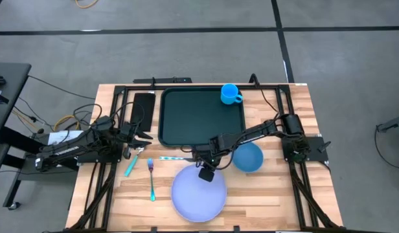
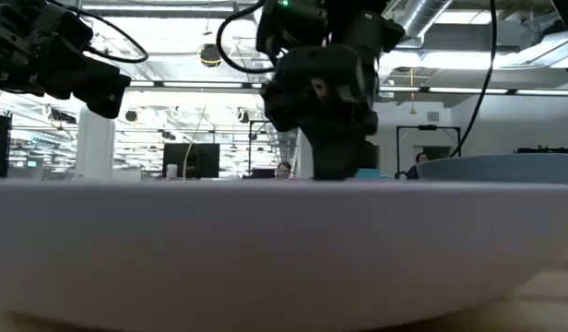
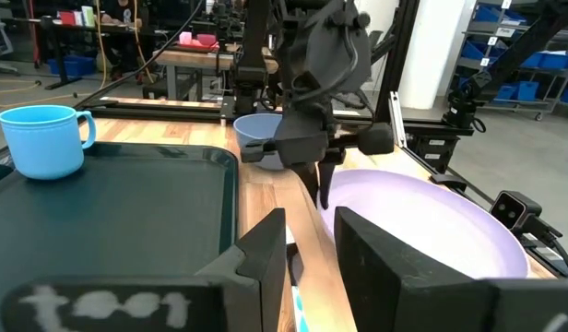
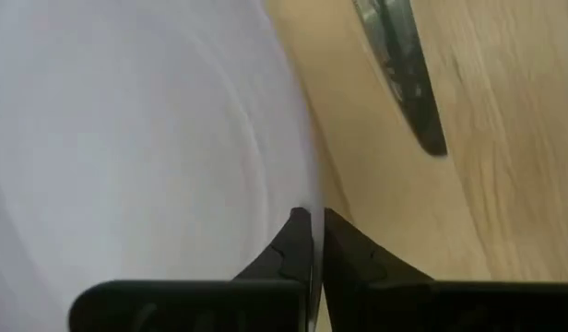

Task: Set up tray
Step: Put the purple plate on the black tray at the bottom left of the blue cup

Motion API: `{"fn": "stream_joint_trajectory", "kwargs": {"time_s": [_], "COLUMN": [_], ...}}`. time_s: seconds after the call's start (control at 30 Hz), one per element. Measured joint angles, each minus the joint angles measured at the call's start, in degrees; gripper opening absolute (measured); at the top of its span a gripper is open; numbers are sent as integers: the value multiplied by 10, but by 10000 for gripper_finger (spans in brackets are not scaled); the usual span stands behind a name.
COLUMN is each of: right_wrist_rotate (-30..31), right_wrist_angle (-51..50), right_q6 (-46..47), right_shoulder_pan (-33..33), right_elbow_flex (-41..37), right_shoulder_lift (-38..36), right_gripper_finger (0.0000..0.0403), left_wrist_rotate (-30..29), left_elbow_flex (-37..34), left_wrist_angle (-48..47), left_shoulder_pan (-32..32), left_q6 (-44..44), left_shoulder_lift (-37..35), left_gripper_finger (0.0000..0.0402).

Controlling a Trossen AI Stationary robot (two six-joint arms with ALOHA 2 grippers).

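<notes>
The dark green tray [image 1: 201, 116] lies at the table's far middle, with a blue cup [image 1: 230, 94] standing in its far right corner. A lavender plate [image 1: 198, 193] sits on the table near the tray. My right gripper [image 1: 205, 169] is at the plate's far rim, shut on it. My left gripper [image 1: 138, 137] hovers open, left of the tray, above the table; in its wrist view [image 3: 307, 244] nothing is between its fingers. A blue bowl [image 1: 249, 157] stands right of the plate. My right gripper pinches the plate's far rim [image 4: 307, 198] between its two fingers, one finger over the plate's inner side and one outside it. The fingers come from above, pointing down. The plate [image 2: 266, 249] stays level, and its underside appears to rest on the table.
A fork [image 1: 151, 179] and a teal-handled utensil [image 1: 131, 165] lie left of the plate. A knife [image 1: 170, 158] lies between plate and tray, close to my right gripper. A small black rectangle [image 1: 143, 109] lies left of the tray. Bare wood shows at the near left.
</notes>
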Motion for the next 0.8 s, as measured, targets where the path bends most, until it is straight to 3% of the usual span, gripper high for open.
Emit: {"fn": "stream_joint_trajectory", "kwargs": {"time_s": [0.33,0.57,0.8], "right_wrist_rotate": [9,3,17], "right_wrist_angle": [-88,-155,-161], "right_q6": [-45,-73,-76], "right_shoulder_pan": [-60,-105,-180], "right_elbow_flex": [83,99,100], "right_shoulder_lift": [-21,-46,-75], "right_gripper_finger": [2,1,1], "left_wrist_rotate": [0,0,-4], "left_elbow_flex": [0,0,0], "left_wrist_angle": [1,0,1], "left_shoulder_pan": [0,0,0], "left_q6": [0,0,0], "left_shoulder_lift": [0,1,-1], "left_gripper_finger": [84,84,84]}}
